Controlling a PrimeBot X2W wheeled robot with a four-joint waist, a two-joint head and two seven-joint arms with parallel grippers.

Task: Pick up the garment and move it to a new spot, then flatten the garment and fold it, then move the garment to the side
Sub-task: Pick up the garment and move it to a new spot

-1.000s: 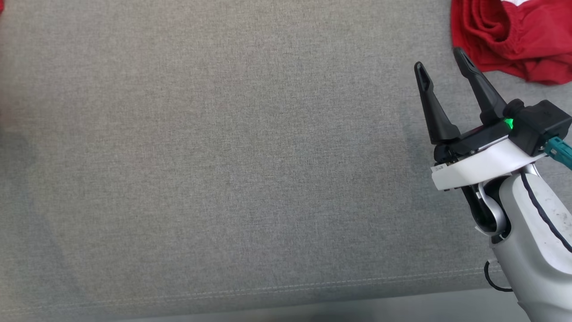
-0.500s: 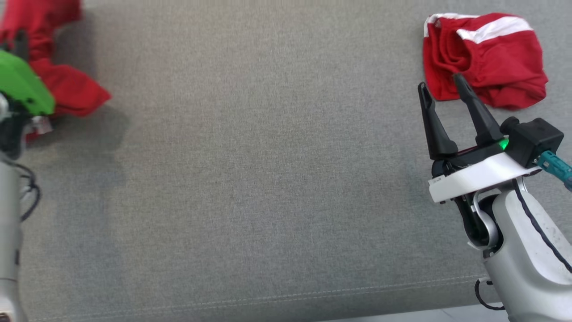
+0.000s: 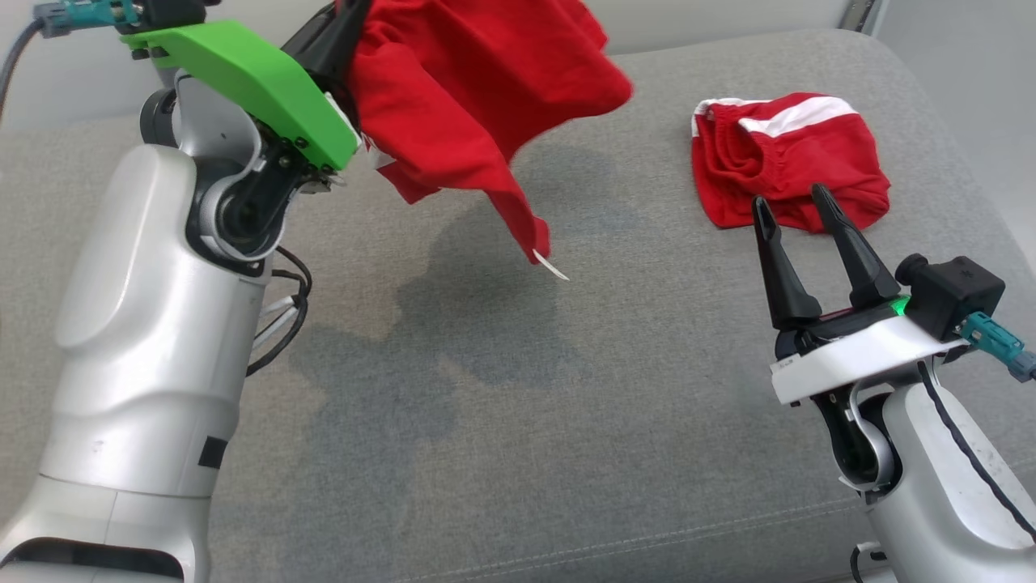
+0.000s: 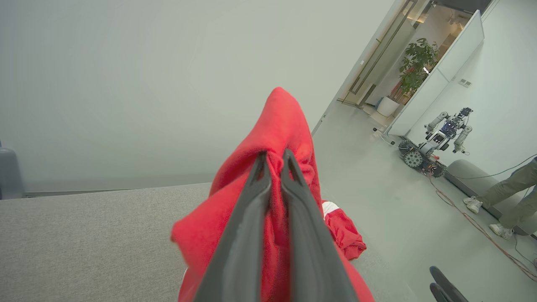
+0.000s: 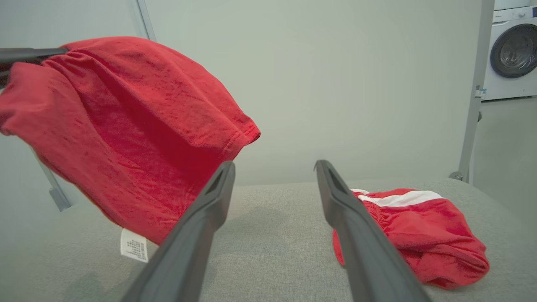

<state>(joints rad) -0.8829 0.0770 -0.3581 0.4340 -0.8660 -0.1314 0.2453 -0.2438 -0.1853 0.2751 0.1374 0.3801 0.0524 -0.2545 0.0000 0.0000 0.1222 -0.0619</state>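
While you read this entry, the red garment (image 3: 469, 89) hangs in the air off the left gripper (image 4: 275, 156), above the left-centre part of the grey cushion (image 3: 566, 405).

Item 1, red garment. In the left wrist view you see the two dark fingers (image 4: 239, 235) pressed together with a fold of the cloth pinched between them, so this gripper is clamped on the garment. From that pinch at the upper left of the head view, the cloth's long axis runs slantwise down and to the right. It narrows to a tip that points down at the cushion. A white label (image 3: 552, 267) sticks out at that tip. In the right wrist view the label (image 5: 134, 245) and the lower hem hang apart from the cushion, with a shadow under them.

Item 2, second red garment (image 3: 809, 154). It has a white stripe and lies crumpled on the far right part of the cushion.

Item 3, right gripper (image 3: 789, 198). Its jaws stand wide apart and hold nothing. You find it near the second red garment, fingers pointing toward it; they do not touch the cloth.

Item 4, background. A washing machine (image 5: 512, 50) stands at the right of the right wrist view. The left wrist view gives you another robot (image 4: 436, 138), a potted plant (image 4: 415, 58) and a person's legs (image 4: 507, 197) on the floor beyond.
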